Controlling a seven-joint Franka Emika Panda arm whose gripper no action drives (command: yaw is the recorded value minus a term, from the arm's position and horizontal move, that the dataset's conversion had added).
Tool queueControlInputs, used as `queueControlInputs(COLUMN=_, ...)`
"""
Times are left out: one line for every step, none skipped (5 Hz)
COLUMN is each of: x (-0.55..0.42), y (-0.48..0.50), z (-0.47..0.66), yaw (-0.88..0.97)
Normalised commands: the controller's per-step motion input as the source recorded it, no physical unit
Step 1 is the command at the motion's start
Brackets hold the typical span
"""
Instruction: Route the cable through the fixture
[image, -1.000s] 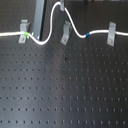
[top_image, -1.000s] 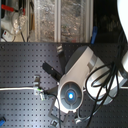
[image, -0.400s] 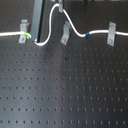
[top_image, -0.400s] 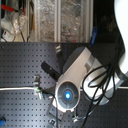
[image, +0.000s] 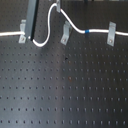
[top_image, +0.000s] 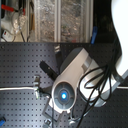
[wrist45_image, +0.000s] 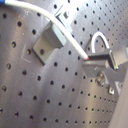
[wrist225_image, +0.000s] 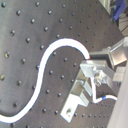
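First exterior view sits low out front, looking across my perforated worktop (image: 65, 95) at the row of clips. Second exterior view stares straight down on my arm (top_image: 75, 85) from above, pretty close. Both wrist views ride right by my jaws, hugging the board; they share the cable (wrist45_image: 60, 30) and nearest clip (wrist45_image: 50, 42).

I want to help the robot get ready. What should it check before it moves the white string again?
1. Gripper has the cable: ok, both wrist views show it pinched at the fingertips.
2. Cable sits in the right clip: ok in the first exterior view, with the blue band just before it.
3. Cable in the middle clip: not ok, it loops above it.
4. Cable at the left clip: cannot tell if it is seated.
5. Board along the path free of stray things: ok.
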Motion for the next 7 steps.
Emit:
queueControlInputs(x=0.058, y=0.102, z=0.46, yaw=0.00)
queueControlInputs(x=0.001, y=0.000, z=0.13, yaw=0.00)
queueControlInputs(x=0.069, y=0.121, z=0.13, yaw=0.00)
queueControlInputs(x=-0.014, y=0.296, z=0.27, yaw=0.13)
queueControlInputs(x=-0.169, y=0.104, z=0.49, yaw=0.06)
queueControlInputs(x=0.012, y=0.020, z=0.00, yaw=0.00)
queueControlInputs(x=0.312, y=0.427, z=0.19, yaw=0.21)
